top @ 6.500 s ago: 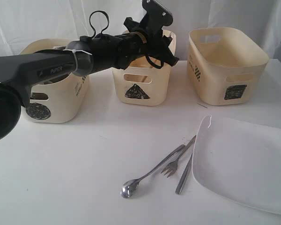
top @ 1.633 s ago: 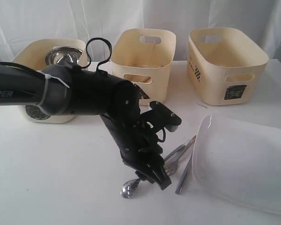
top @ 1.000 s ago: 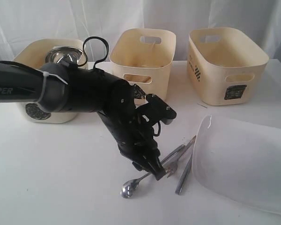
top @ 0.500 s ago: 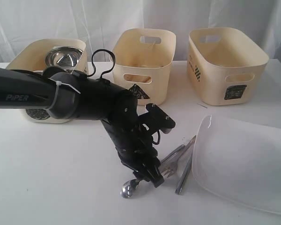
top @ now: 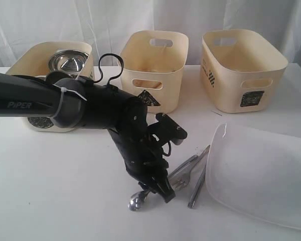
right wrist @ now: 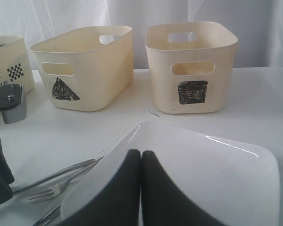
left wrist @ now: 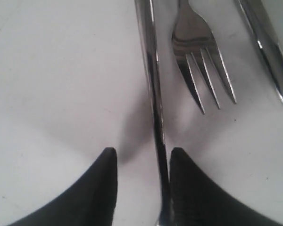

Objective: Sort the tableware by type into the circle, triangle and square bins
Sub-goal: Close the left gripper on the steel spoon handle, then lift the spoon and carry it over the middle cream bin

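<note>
— Where's the spoon (left wrist: pixel 153 94)?
— Lower centre of the exterior view, just beside the fork (left wrist: pixel 203 70). My left gripper (left wrist: pixel 142 151) straddles its handle, jaws apart, not yet clamped.
— Handling?
— I judge it light, stiff, slippery steel; I'd pinch mid-handle. My right gripper (right wrist: pixel 140 153) is closed, empty.

Spoon (top: pixel 136 202) shaft likely behind left tool (top: pixel 159 191)

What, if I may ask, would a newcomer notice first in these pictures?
The big black left arm dominates the exterior view, its tool straddling the handle of a spoon at the front centre. To the right of the cutlery lies a large white plate.
</note>
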`<action>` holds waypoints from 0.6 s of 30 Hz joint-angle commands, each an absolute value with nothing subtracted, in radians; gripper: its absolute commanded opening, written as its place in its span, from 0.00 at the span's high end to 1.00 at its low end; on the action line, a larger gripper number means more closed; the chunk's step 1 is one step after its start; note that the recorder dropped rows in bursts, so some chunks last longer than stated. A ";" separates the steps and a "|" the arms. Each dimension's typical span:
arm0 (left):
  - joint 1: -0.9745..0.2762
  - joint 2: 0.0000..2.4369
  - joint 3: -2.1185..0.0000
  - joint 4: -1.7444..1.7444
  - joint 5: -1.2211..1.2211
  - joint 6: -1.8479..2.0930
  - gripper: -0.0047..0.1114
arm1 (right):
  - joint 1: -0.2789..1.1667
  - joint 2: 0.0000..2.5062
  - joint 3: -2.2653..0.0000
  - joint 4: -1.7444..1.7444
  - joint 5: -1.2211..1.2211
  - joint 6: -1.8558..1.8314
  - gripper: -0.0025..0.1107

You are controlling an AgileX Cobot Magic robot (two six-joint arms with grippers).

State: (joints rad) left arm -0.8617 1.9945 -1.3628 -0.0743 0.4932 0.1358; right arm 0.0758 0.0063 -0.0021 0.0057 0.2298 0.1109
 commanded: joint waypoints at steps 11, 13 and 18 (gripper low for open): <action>-0.859 1.995 -1.357 -0.104 0.597 0.134 0.88 | 0.069 0.000 0.000 0.007 0.221 0.108 0.98; -0.859 1.995 -1.357 -0.104 0.597 0.134 0.88 | 0.069 0.000 0.000 0.007 0.221 0.108 0.98; -0.859 1.948 -1.357 -0.100 0.587 0.134 0.88 | 0.069 0.000 0.000 0.007 0.221 0.108 0.98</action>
State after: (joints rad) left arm -0.8617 1.9879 -1.3621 -0.0905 0.5664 0.1358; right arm 0.0758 0.0063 -0.0021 0.0057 0.2298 0.1109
